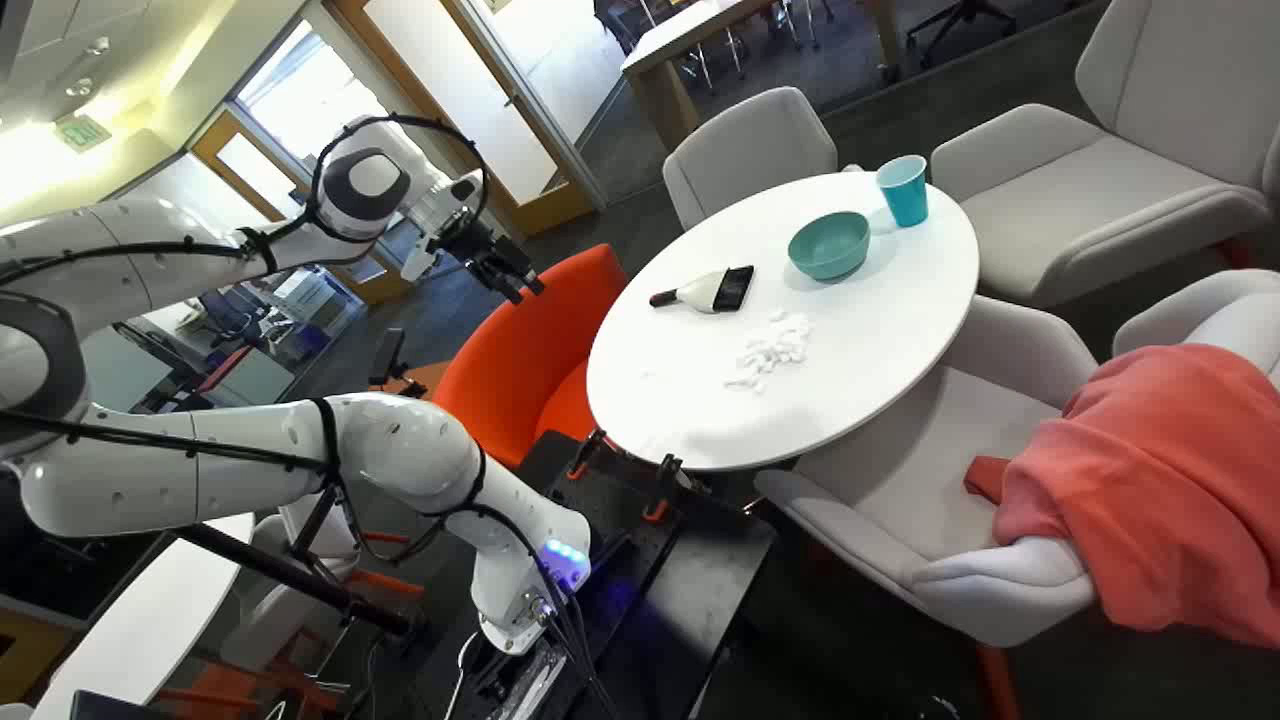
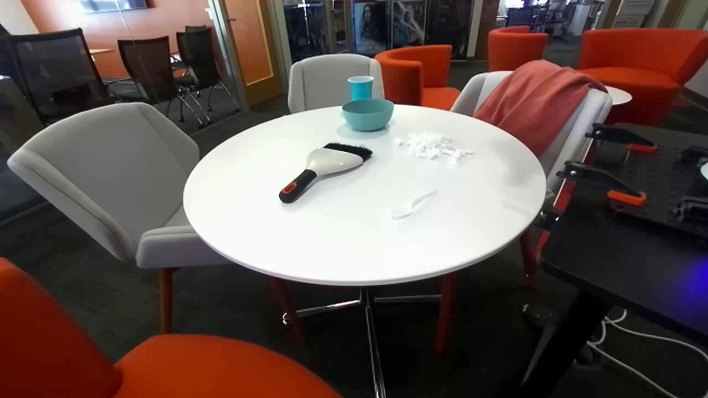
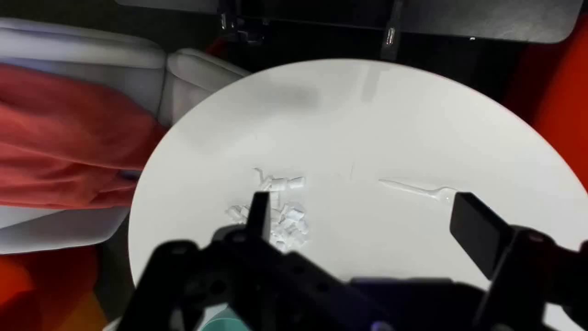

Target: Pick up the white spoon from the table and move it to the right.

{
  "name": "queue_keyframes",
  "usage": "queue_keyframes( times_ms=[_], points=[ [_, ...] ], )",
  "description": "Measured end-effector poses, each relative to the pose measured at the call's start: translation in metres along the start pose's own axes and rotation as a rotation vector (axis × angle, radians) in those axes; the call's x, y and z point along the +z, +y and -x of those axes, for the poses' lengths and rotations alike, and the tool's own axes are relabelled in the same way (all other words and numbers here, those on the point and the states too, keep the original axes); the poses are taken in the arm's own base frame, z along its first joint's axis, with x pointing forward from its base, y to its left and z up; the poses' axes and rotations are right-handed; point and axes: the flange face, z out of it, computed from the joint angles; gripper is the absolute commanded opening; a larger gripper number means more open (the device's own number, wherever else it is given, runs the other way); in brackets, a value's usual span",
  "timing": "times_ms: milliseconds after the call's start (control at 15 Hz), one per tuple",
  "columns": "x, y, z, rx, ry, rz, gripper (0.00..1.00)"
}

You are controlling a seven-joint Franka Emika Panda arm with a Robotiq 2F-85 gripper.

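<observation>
The white spoon lies flat on the round white table, near its front edge in this exterior view. In the wrist view the spoon has its handle pointing left, and its bowl end is partly hidden behind the right fingertip. In an exterior view it is only a faint mark on the table. My gripper is high above, well apart from the table top. In the wrist view the gripper is wide open with nothing between its fingers.
A brush with a dark handle lies on the table. A pile of small white pieces, a teal bowl and a blue cup are also there. Clamps stick out beside the table edge. Chairs surround the table.
</observation>
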Motion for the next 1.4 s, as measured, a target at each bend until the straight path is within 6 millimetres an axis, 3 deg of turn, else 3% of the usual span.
queue_keyframes(
  times_ms=[667,1000,1200,1400],
  points=[
    [0.0,0.0,0.0,0.0,0.0,0.0,1.0],
    [0.009,-0.003,-0.004,-0.236,0.013,-0.035,1.0],
    [0.036,0.019,-0.017,-0.389,0.041,-0.1,1.0],
    [0.071,0.06,-0.028,-0.541,0.067,-0.169,1.0]
  ],
)
